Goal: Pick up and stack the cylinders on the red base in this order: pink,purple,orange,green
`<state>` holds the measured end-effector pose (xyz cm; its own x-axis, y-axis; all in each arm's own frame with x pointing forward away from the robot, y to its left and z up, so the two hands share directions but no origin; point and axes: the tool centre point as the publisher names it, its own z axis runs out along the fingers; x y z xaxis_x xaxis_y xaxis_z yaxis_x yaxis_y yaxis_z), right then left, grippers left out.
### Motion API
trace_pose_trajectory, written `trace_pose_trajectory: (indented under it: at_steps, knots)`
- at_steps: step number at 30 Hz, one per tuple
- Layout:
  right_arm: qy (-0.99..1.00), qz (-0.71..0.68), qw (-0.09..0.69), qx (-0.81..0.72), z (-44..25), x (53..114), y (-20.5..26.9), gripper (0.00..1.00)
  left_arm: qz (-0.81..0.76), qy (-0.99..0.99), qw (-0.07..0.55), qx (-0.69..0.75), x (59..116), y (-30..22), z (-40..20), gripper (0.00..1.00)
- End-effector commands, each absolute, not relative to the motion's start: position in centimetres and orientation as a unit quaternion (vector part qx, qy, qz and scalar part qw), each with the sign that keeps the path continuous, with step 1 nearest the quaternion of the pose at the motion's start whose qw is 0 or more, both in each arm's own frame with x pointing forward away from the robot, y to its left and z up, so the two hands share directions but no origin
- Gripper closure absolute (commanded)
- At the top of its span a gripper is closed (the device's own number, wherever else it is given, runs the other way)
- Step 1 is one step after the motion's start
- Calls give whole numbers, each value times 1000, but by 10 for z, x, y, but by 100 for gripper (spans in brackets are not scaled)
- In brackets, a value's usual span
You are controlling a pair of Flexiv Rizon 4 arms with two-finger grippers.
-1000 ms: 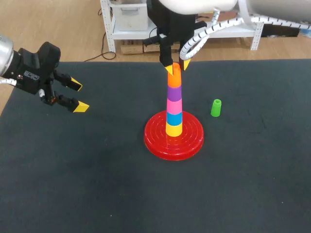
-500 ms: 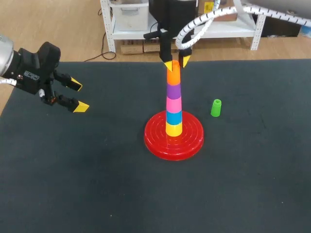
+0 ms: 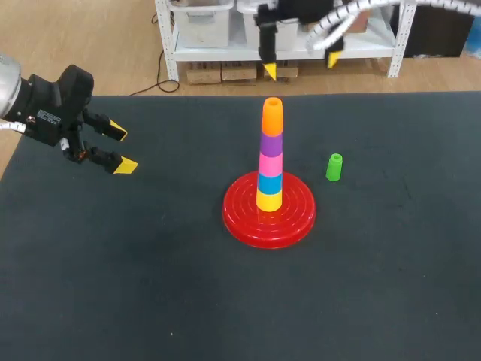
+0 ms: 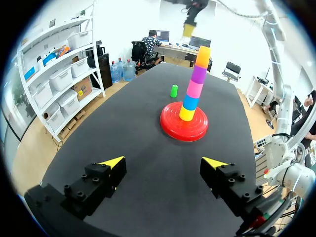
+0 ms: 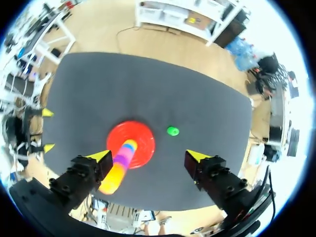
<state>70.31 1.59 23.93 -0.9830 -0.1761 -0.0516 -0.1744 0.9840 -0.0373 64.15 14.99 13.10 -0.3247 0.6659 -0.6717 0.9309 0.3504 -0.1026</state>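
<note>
Lifted the right gripper (image 3: 301,66) high and clear of the stack, up past the far edge of the table (image 3: 150,263); a second ago had it clasped about the top of the orange (image 3: 272,118). Spread its fingers wide as well, with nothing between them, as shown in its own wrist view, looking almost straight down on the tower. Left the orange seated on the purple (image 3: 270,144), that on the pink (image 3: 270,164), and below those a blue (image 3: 269,183) and a yellow (image 3: 268,200) piece on the base (image 3: 244,218). Kept the left gripper (image 3: 120,149) where it was, out at the left side of the table, fingers apart and empty, well away from the stack. Means, by the order asked, three of four placed. Leaves only the green (image 3: 334,167), upright on the table near the base on the right-arm side, not touching it. Calls next, probably, for a descent over the green, a pinch on its sides, then careful centring on the orange tip, without nudging so tall and narrow a tower sideways.
</note>
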Motion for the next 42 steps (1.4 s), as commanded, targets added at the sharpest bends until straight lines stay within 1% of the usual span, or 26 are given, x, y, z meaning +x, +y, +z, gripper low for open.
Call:
trace_pose_trajectory:
  at_steps: [1,4,9,14,20,31,42]
  knots:
    - [996,-22,45,-70,202,720,1,0,-246,775,272,515,641,151,130,0]
    - [997,-27,47,-59,175,733,-11,0,-246,775,272,515,641,151,130,0]
    - [998,-55,15,-38,128,748,-25,0,-246,775,272,515,641,151,130,0]
    - [998,-59,-10,-36,91,749,-35,0,-246,775,272,515,641,151,130,0]
    - [998,-53,-13,-39,64,745,-46,0,-246,775,272,515,641,151,130,0]
    - [999,-19,1,-46,41,729,-63,0,-246,775,272,515,641,151,130,0]
    - [997,-42,12,-58,36,720,-70,0,-246,775,272,515,641,151,130,0]
